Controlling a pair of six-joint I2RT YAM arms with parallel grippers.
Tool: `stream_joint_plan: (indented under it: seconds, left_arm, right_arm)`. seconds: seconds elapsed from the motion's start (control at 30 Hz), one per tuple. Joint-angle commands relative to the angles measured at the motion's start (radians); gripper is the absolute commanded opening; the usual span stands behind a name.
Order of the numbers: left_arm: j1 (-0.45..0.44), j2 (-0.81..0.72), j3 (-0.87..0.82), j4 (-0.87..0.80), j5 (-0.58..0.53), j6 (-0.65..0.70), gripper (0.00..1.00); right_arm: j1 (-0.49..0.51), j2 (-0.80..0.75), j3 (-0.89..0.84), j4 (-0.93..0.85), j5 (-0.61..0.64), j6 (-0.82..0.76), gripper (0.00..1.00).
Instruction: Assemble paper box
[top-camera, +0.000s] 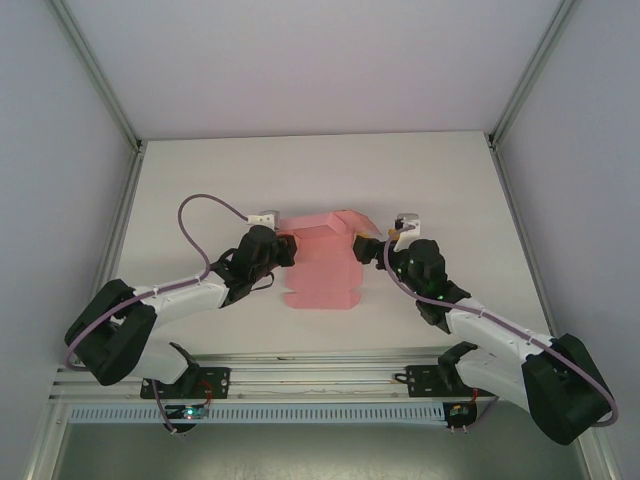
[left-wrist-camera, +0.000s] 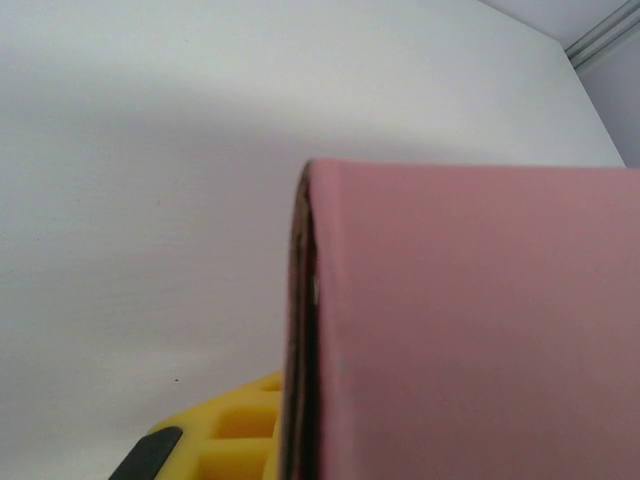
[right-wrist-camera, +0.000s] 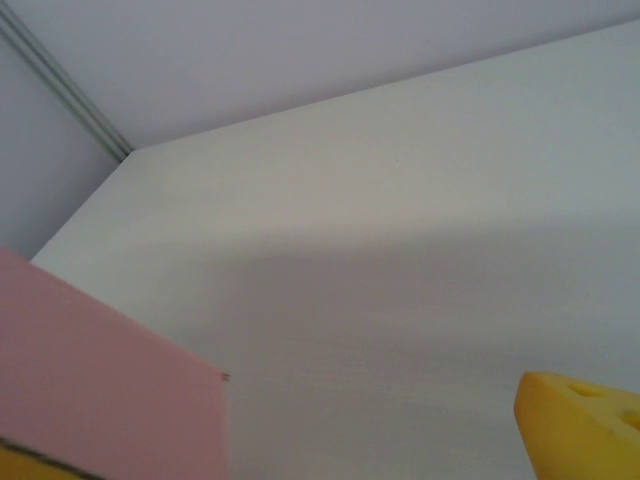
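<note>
2 grippers flank the pink paper box (top-camera: 322, 268), which lies mid-table (top-camera: 200, 180) as a partly folded sheet: the far strip is raised into a low ridge and the near panels lie flat. The left gripper (top-camera: 289, 249) is clamped tight on the sheet's left end. In the left wrist view the card's edge runs up between narrow jaws, with 1 yellow pad (left-wrist-camera: 235, 432) beside it. The right gripper (top-camera: 367, 240) sits at the right end of the raised strip, its jaws spread wide and gripping nothing. In the right wrist view a corner of the card lies next to 1 finger, and the other finger (right-wrist-camera: 585, 425) stands well apart from it.

The next move is probably for the right side to take or press the raised flap. Only 1 end is held, so a sideways push there could swing or buckle the thin card instead of folding it on its crease. Closing on just the corner could catch too little and slip off, or dent it. A pull by the left arm while the near panels drag on the table could tear or crumple the card at the pinch.
</note>
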Motion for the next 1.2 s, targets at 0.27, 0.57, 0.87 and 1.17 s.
stream_joint_plan:
  seconds: [0.27, 0.57, 0.87, 1.17]
  left_arm:
    - [-0.012, 0.011, 0.002, 0.083, 0.032, -0.028, 0.0]
    - [-0.012, 0.0, -0.011, 0.099, 0.023, -0.041, 0.0]
    - [-0.012, -0.005, -0.006, 0.029, -0.061, -0.035, 0.0]
    - [-0.002, -0.011, 0.0, -0.012, -0.093, -0.013, 0.0]
  right_arm:
    - [0.12, 0.152, 0.072, 0.061, 0.12, -0.035, 0.98]
    - [0.204, 0.261, 0.125, 0.025, 0.323, -0.038, 0.98]
    - [0.207, 0.143, 0.109, -0.034, 0.295, -0.094, 0.98]
    - [0.133, -0.348, 0.048, -0.342, 0.165, -0.221, 0.98]
